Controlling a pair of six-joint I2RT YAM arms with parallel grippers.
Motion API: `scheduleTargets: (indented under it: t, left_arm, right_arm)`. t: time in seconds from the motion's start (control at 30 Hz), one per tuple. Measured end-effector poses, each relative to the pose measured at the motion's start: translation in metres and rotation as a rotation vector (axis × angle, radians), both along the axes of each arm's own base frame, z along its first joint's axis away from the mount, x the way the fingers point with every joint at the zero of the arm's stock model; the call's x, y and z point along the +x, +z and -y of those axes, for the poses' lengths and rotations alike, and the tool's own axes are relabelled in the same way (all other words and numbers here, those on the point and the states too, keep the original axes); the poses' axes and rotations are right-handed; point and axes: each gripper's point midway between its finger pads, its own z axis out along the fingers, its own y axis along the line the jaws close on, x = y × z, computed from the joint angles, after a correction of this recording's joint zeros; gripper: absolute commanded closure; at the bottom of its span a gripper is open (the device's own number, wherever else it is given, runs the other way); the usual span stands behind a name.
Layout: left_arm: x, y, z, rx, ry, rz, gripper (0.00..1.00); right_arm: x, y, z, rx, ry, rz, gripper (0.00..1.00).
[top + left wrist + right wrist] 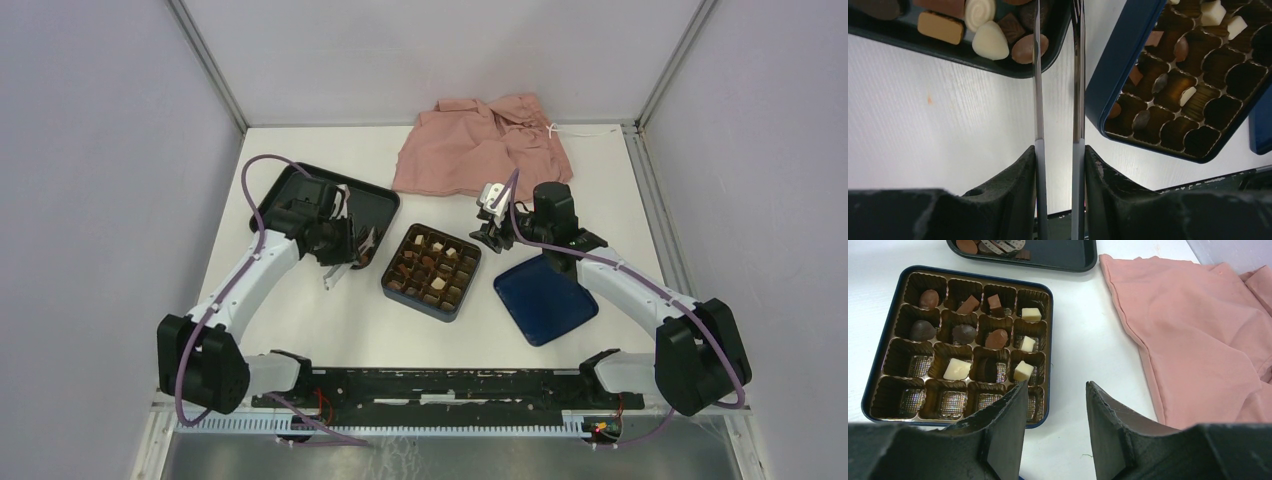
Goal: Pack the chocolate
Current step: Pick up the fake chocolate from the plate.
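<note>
Steel tongs (1078, 75), clamped in the part-closed left gripper (1058, 165), reach over the black tray's (893, 36) box-side corner where loose chocolate (990, 42) lies, so pinch one piece gently for the blue box (1118, 70); the right gripper (1055, 390) hangs parted, empty.

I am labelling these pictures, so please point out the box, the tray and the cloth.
Box (1118, 65): left wrist view, on its blue side wall.
Tray (1063, 251): right wrist view, on a bare part of its floor.
Cloth (1198, 330): right wrist view, on the middle of the pink fabric.
</note>
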Motion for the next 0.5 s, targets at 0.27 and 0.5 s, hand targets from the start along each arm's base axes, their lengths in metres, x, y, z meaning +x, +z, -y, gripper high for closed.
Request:
scheduleTargets:
  t: [0.27,0.5]
  left_arm:
    - [0.016,0.003,0.01,-0.027,-0.021,0.013,0.58]
    - [0.024,0.001,0.012,-0.024,-0.021,0.01,0.59]
  right_arm:
    - [0.0,-0.001,0.0,-0.001,0.001,-0.002,0.48]
    - [-0.001,-0.001,0.0,-0.002,0.006,-0.004,0.48]
